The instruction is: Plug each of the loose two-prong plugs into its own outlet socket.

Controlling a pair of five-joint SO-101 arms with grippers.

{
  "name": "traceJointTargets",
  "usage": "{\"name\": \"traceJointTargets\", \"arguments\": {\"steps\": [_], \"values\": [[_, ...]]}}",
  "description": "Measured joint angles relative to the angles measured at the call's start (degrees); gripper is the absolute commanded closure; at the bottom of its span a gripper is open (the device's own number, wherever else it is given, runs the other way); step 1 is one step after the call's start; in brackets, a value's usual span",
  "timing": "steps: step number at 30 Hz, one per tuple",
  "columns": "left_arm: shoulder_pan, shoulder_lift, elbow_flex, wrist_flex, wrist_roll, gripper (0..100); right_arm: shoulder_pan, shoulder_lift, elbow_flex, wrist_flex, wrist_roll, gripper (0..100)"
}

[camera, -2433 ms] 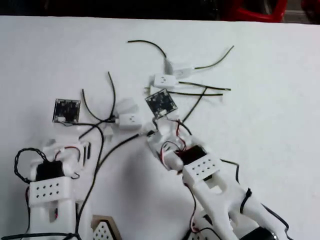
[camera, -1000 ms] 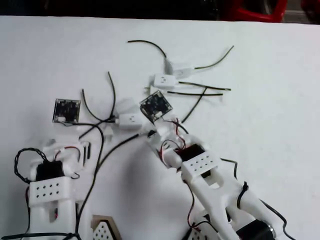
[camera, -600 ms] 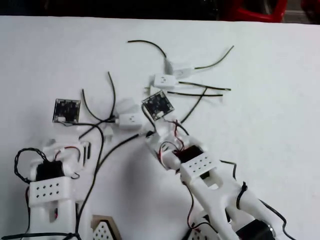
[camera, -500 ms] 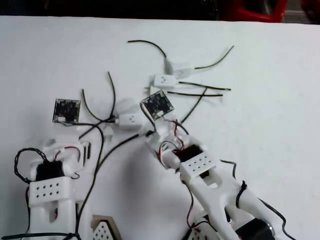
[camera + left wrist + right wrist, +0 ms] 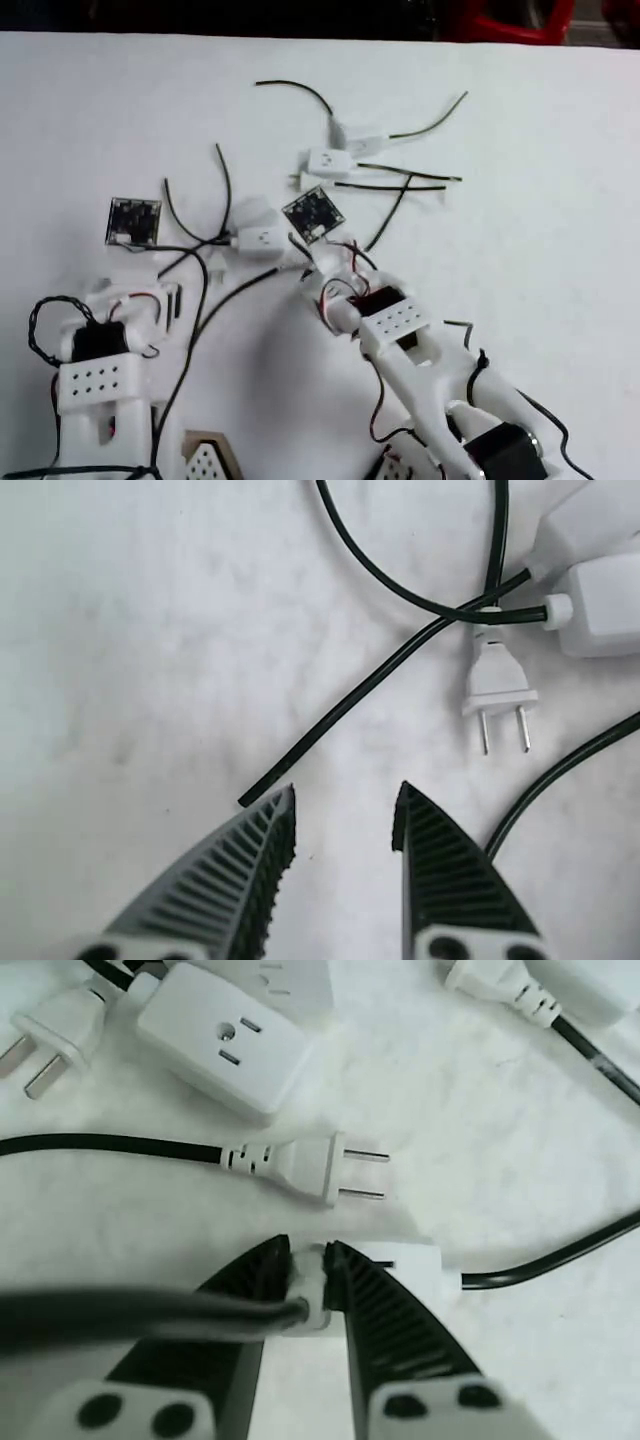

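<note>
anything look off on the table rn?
Nothing broken or spilled. The mess is the cords: two black cords cross right behind a loose plug, and one ends in a bare stub just ahead of the open left gripper. The right gripper is shut on a second plug.

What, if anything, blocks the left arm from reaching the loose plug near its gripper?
Probably nothing, so likely yes. The left gripper is open, and the white plug lies beyond it, prongs toward it, bare table between. A black cord crosses beside the plug and might snag.
</note>
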Motion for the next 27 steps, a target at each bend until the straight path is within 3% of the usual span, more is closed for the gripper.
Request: {"name": "traceJointTargets", "arguments": {"steps": [3, 11, 18, 25, 27], "values": [[0.00, 0.00, 0.00, 0.00, 0.00, 83, 0.00, 0.00, -0.09, 0.26, 0.00, 95.4], [0.00, 0.00, 0.00, 0.00, 0.00, 83, 0.00, -1.58, -0.44, 4.75, 0.09, 72.1], [0.00, 0.00, 0.00, 0.00, -0.09, 83, 0.09, -5.19, -7.91, 19.78, -5.19, 64.6], [0.00, 0.00, 0.00, 0.00, -0.09, 83, 0.35, -5.27, -8.53, 22.33, -6.51, 63.3], [0.00, 0.00, 0.00, 0.00, -0.09, 83, 1.14, -5.27, -8.70, 24.18, -3.78, 63.3]]}}
